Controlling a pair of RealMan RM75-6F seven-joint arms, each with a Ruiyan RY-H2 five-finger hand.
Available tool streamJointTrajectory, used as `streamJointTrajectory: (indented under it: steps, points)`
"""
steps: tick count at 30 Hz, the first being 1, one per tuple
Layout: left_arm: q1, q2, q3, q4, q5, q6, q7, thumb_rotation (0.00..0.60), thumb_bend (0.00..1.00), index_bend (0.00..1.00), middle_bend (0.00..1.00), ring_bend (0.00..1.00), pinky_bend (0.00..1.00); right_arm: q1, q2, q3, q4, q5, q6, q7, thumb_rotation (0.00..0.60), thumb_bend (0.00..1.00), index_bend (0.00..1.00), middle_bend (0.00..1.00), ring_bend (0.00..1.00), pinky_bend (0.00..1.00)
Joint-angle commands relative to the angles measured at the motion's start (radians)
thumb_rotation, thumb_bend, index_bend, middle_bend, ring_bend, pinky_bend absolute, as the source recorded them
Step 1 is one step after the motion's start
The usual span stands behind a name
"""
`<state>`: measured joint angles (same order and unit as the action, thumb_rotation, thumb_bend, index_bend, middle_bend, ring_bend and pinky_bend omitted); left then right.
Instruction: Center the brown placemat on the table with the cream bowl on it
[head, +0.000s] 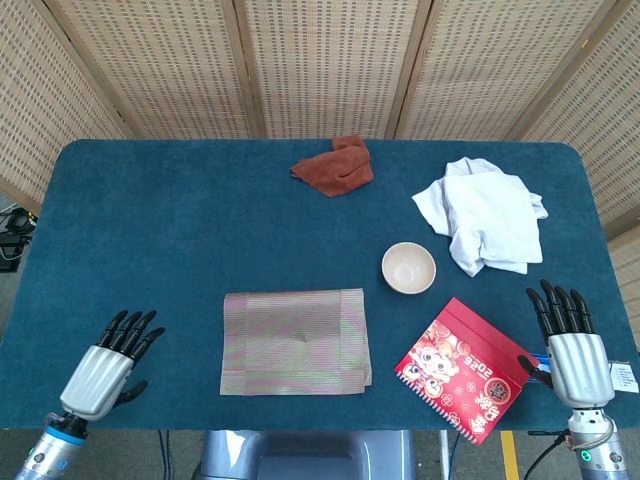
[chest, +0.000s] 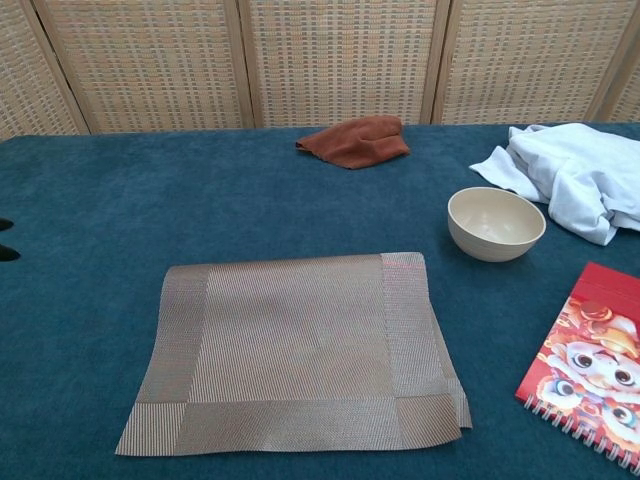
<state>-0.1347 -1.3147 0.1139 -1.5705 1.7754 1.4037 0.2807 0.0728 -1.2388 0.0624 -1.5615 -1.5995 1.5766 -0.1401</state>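
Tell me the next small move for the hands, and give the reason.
Probably reach the left hand toward the near-left edge of the brown woven placemat. That hand is open over the table's near-left and nearest the mat, which lies slightly left of centre with the cream bowl off it. The right hand rests open.

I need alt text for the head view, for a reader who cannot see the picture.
A brown placemat lies flat near the front of a blue table, with a cream bowl beside it, not on it. Two open robot hands, left hand and right hand, sit at the front corners, holding nothing.
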Motion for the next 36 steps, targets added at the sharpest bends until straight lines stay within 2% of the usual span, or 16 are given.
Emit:
streamJointTrajectory:
  steps: [1,9,15,23,36]
  points:
    - [-0.004,-0.060,0.017,0.050,0.025,-0.015,0.024,0.600,0.20,0.09,0.00,0.00,0.00,0.000,0.001,0.002,0.001,0.000,0.003,0.005,0.600,0.15,0.04,0.00,0.00,0.00]
    - [-0.005,-0.182,0.035,0.163,0.062,-0.026,0.046,0.600,0.22,0.17,0.00,0.00,0.00,0.001,-0.002,0.002,0.005,-0.001,0.000,0.008,0.600,0.15,0.04,0.00,0.00,0.00]
    - [-0.012,-0.240,0.025,0.213,0.055,-0.028,0.040,0.600,0.25,0.16,0.00,0.00,0.00,0.002,-0.001,0.002,0.007,0.004,-0.005,0.013,0.600,0.15,0.04,0.00,0.00,0.00]
    - [-0.033,-0.288,0.023,0.253,0.041,-0.063,0.041,0.600,0.27,0.23,0.00,0.00,0.00,0.002,-0.001,0.005,0.010,0.006,-0.001,0.018,0.600,0.15,0.04,0.00,0.00,0.00]
    - [-0.058,-0.356,0.028,0.244,0.041,-0.097,0.108,0.600,0.26,0.27,0.00,0.00,0.00,0.000,0.008,0.010,0.010,0.011,0.004,0.048,0.600,0.15,0.04,0.00,0.00,0.00]
